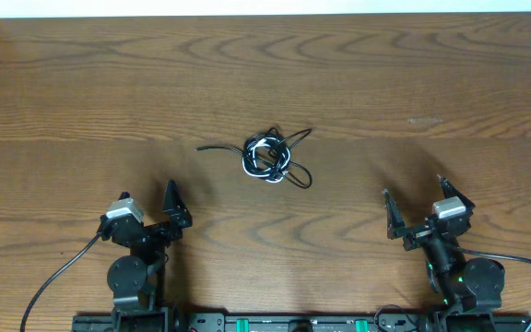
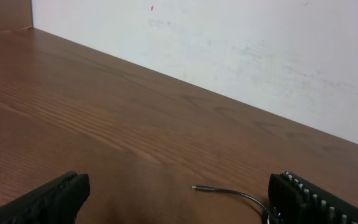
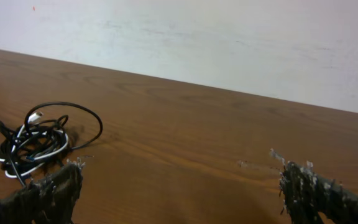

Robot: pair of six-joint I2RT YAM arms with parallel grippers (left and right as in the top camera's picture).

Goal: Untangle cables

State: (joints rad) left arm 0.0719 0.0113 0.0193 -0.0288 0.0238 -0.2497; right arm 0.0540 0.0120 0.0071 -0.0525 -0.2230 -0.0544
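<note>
Left jaws, right jaws: both spread wide, nothing held, sitting at near edge of brown wood-grain surface (image 1: 385,83). Small knot of thin black and white cables (image 1: 267,159) lies mid-surface, well apart from both. Worry: pinching whole clump instead of one strand probably just tightens knot. Loose black plug end (image 1: 201,148) pokes left; tugging it might drag whole bundle along.
</note>
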